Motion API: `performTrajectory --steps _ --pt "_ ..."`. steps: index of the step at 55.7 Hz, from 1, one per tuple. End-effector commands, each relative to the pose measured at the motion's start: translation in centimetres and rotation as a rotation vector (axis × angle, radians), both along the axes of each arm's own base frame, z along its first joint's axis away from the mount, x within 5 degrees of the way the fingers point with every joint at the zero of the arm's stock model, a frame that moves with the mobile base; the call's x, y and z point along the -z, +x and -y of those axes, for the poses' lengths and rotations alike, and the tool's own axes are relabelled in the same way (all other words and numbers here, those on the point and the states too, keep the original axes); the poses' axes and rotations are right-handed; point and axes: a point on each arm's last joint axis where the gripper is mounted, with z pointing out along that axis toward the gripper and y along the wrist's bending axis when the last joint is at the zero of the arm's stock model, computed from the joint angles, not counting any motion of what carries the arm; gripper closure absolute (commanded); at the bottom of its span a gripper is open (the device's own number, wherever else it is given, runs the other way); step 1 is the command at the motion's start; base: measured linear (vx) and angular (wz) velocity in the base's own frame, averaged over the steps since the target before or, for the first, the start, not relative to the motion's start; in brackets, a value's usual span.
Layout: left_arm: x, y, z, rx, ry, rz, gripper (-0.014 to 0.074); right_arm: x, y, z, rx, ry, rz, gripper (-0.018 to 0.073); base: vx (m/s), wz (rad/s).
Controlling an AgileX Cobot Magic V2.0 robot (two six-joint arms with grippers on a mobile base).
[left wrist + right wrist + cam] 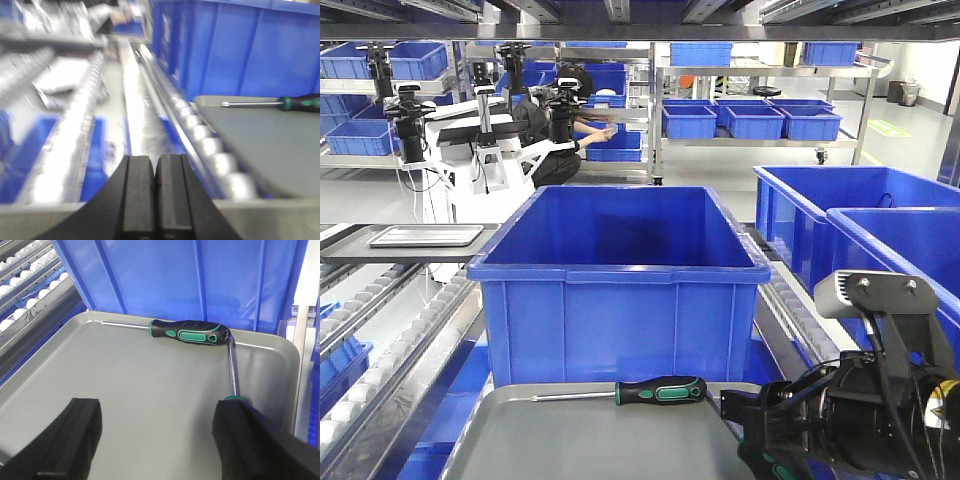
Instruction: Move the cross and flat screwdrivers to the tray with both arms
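The grey tray (130, 390) lies in front of me against a blue bin. One screwdriver (190, 333) rests along the tray's far rim, shaft pointing left; it also shows in the front view (655, 391) and the left wrist view (300, 102). A second screwdriver (232, 367) lies near the tray's right side, its shaft running up to the first one's handle end. Its own handle is hidden behind my right finger. My right gripper (157, 407) hangs wide open over the tray, holding nothing. My left gripper (155, 165) is shut and empty, left of the tray (265, 140) over the rollers.
A deep blue bin (620, 280) stands right behind the tray, with more blue bins (840, 210) to the right. Roller rails (380, 370) run along the left. Another metal tray (425, 236) sits on a left shelf. A second robot (480, 130) and a person work in the background.
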Motion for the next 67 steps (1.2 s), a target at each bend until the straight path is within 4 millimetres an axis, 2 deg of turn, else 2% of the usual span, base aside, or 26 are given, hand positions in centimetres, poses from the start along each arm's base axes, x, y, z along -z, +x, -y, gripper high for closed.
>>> performTrajectory --steps 1,10,19,49,55,59,67 --pt "-0.2 -1.0 -0.1 0.0 0.02 0.194 0.0602 -2.2 0.0 0.2 0.016 0.039 0.114 0.0012 0.0 0.0" --pt "0.0 -2.7 -0.4 -0.013 0.017 0.229 0.0602 -2.2 0.0 0.2 0.016 0.039 0.113 0.0012 0.0 0.0" --pt "0.4 -2.5 -0.4 -0.014 0.025 0.177 0.0602 -2.1 0.1 0.2 0.015 0.037 0.109 0.0012 0.0 0.0" --pt "0.4 -2.5 -0.4 -0.014 0.025 0.177 0.0602 -2.0 0.0 0.5 0.021 0.019 0.127 0.0016 0.0 0.0" --pt "0.4 -2.5 -0.4 -0.014 0.025 0.177 0.0602 -1.2 -1.7 2.8 0.116 0.055 0.134 0.0052 0.0 0.0" --pt "0.4 -2.5 -0.4 -0.013 0.025 0.177 0.0602 -0.9 -3.8 4.9 0.196 0.089 0.169 0.0089 0.0 0.0" --pt "0.4 -2.5 -0.4 -0.013 0.025 0.177 0.0602 1.0 -8.4 8.5 0.32 0.011 0.276 0.018 0.0 0.0"
